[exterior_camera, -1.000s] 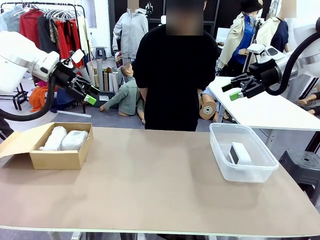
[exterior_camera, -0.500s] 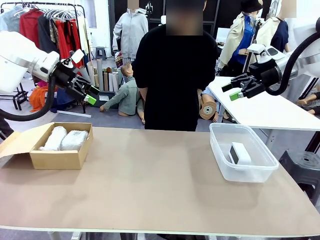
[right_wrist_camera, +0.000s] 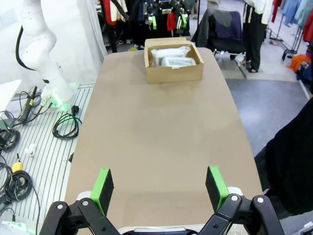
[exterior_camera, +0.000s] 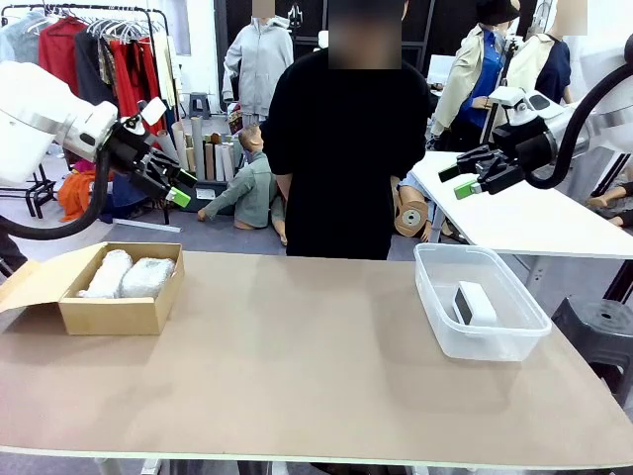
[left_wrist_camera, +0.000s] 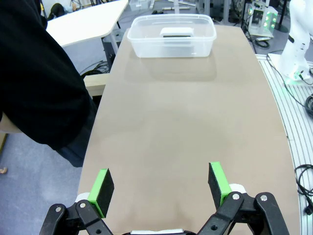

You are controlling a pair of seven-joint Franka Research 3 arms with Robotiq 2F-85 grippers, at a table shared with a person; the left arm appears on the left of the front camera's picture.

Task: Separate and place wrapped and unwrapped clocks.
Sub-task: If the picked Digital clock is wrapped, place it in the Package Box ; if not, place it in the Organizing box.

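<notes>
white block (exterior_camera: 475, 302) half hidden by tub wall (exterior_camera: 473, 340), wrapped bundles (exterior_camera: 127, 276) partly behind box (exterior_camera: 119, 315)

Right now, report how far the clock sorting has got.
Done, by the look of it: both wrapped clocks lie side by side in the cardboard box, and the bare white clock sits alone in the clear tub. Nothing is in hand: the left gripper and right gripper hang open above the table. Nothing looks left.
</notes>
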